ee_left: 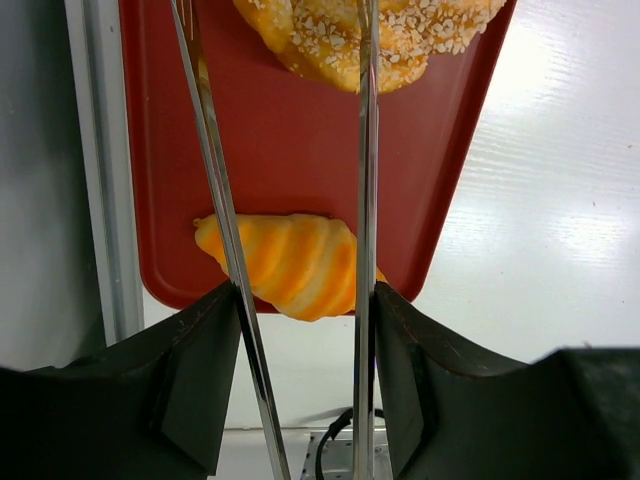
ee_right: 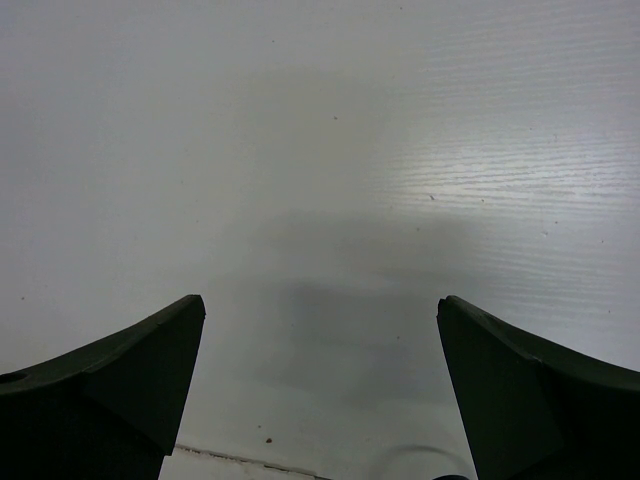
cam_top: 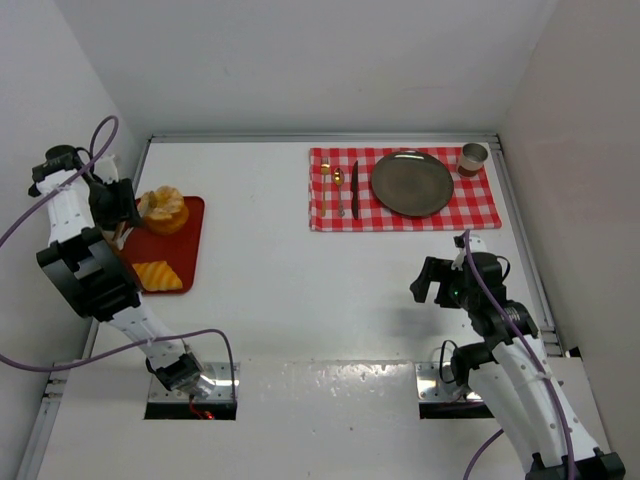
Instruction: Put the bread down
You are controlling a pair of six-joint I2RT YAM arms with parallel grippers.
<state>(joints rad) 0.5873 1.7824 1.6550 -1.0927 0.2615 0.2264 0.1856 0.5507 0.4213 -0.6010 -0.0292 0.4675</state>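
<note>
White bench (cam_top: 300, 300) seen from above: a red tray (cam_top: 196, 235) at the left edge holds the bun (cam_top: 163, 208) and the croissant (cam_top: 158, 275), with the left hand (cam_top: 122, 218) just beside them; the right hand (cam_top: 432, 285) hangs over bare bench. Left wrist camera: the hand grips metal tongs (ee_left: 366, 150), whose two arms stand apart across the croissant and bun. Right wrist camera: fingers (ee_right: 120, 380) spread wide, holding nothing

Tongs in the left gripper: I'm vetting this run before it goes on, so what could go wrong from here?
1. The tongs in the left gripper stand narrower than the bun, so they may shove it rather than grip it.
2. The plate lies far across the table, so a loosely pinched bun might drop on the way.
</note>
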